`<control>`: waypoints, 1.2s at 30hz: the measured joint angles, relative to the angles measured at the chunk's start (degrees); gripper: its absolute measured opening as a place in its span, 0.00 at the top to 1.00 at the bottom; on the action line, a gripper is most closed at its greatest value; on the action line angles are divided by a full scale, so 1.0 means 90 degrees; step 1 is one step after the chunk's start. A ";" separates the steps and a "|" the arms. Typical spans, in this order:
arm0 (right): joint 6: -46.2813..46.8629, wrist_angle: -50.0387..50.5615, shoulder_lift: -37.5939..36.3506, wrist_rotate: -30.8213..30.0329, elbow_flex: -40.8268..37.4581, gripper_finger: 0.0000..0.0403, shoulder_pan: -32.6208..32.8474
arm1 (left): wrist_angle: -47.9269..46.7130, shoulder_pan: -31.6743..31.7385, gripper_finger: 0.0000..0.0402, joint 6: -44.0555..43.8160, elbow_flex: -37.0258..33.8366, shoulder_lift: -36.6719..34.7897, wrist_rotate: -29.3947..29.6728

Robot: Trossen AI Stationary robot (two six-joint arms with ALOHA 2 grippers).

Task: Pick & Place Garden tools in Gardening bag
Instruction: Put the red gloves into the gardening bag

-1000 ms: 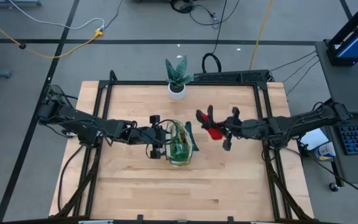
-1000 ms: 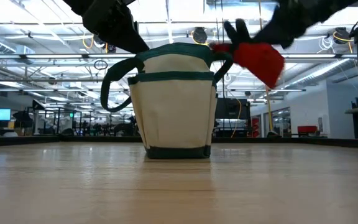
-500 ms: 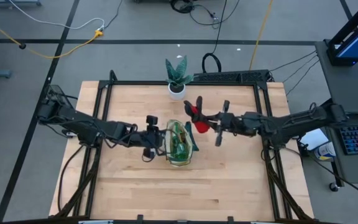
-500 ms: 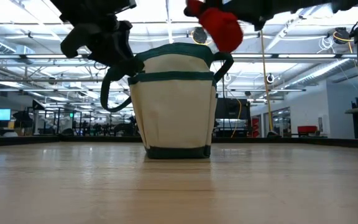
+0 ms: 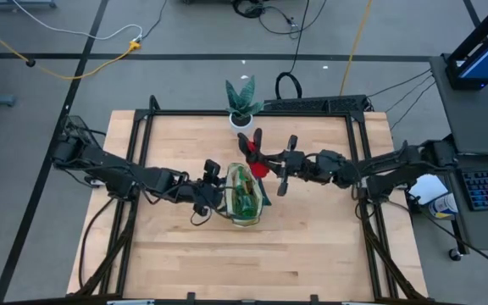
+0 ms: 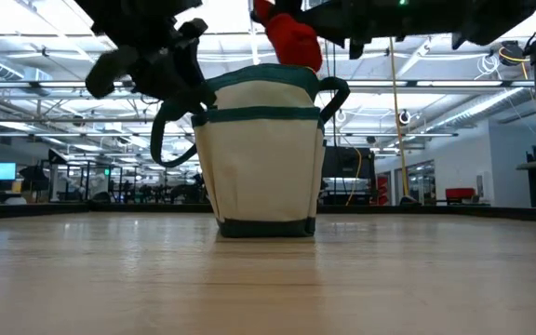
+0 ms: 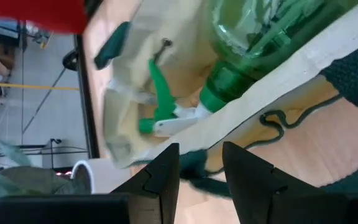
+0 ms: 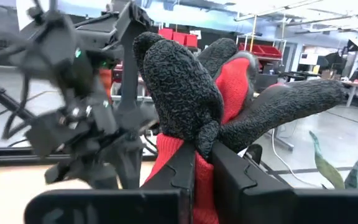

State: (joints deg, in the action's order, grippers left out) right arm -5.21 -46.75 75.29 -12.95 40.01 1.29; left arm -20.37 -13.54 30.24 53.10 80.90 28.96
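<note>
The beige gardening bag (image 5: 246,196) with dark green trim stands upright on the table, a green spray bottle (image 7: 241,68) inside it. My left gripper (image 5: 223,190) is at the bag's left rim, its fingers part open on dark green trim. My right gripper (image 5: 267,162) is shut on a red glove with black coated fingers (image 5: 254,157). It holds the glove over the bag's far rim, above the opening in the low view (image 6: 291,37). Other tools are hidden or out of view. My left gripper has the dark green trim (image 7: 194,163) at the bag's left rim between its two fingers, coming at a slant from the table's left. The fingers hide the exact place of contact. The bag stands on its base. My right gripper pinches the glove's red part (image 8: 202,186) between its two fingers, coming level from the table's right. The black glove fingers (image 8: 185,81) stick out beyond the fingertips. The glove is lifted clear, above the bag's rim.
A green plant in a white pot (image 5: 241,120) stands at the table's far edge, just behind the glove. The bag's loop handle (image 6: 167,130) hangs slack at its side. Bare wood lies in front of the bag.
My right gripper has carried the glove toward the table's left and a little up, from the bag's right side to above its far rim. My left gripper has turned at the bag's left side. The bag has stayed in place.
</note>
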 joint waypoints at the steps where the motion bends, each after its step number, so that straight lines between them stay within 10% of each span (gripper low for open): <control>1: 0.0007 -0.0106 0.0082 -0.0001 -0.0001 0.95 -0.0017 | 0.0022 0.0003 0.68 0.0018 0.0000 0.0054 -0.0007; 16: 0.0538 -0.2026 0.1427 0.0043 -0.0001 0.95 -0.0150 | 0.0667 -0.0140 0.69 0.0849 -0.0002 0.0500 0.0108; 25: 0.0891 -0.2047 0.1520 0.0312 -0.0001 0.95 -0.0228 | 0.0677 -0.0119 0.97 0.1017 -0.0002 0.0503 0.0091; 36: 0.0843 -0.1167 0.1525 0.0644 0.0551 0.95 -0.0220 | 0.0964 -0.0136 0.98 0.1375 -0.0002 0.0503 0.0126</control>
State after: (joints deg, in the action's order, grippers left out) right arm 2.37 -57.26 89.01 -7.16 44.97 -0.69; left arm -11.70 -14.76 42.62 53.08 85.43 30.09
